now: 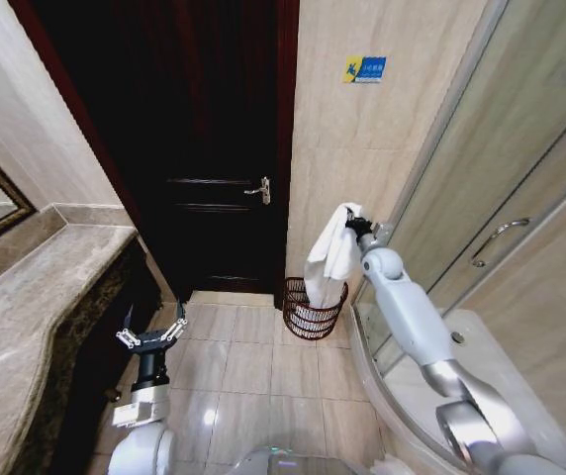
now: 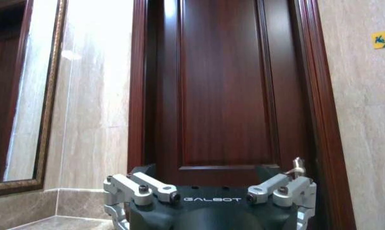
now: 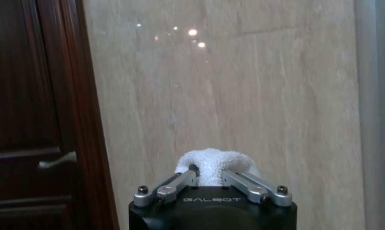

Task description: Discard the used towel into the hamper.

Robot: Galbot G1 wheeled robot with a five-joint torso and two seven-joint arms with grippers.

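A white towel (image 1: 330, 257) hangs from my right gripper (image 1: 353, 222), which is shut on its top end, held out toward the tiled wall. In the right wrist view the towel (image 3: 211, 165) bulges up between the closed fingers (image 3: 179, 184). The towel's lower end dangles directly over the hamper (image 1: 314, 311), a dark reddish-brown open-weave basket standing on the floor by the wall next to the door. My left gripper (image 1: 151, 335) is low at the left beside the counter, open and empty; in the left wrist view the left gripper (image 2: 209, 191) faces the door.
A dark wooden door (image 1: 214, 148) with a metal handle (image 1: 259, 190) stands behind. A marble counter (image 1: 36, 297) runs along the left. A glass shower enclosure (image 1: 501, 198) and its raised base (image 1: 501, 366) take the right. The tiled floor (image 1: 253, 366) lies open between them.
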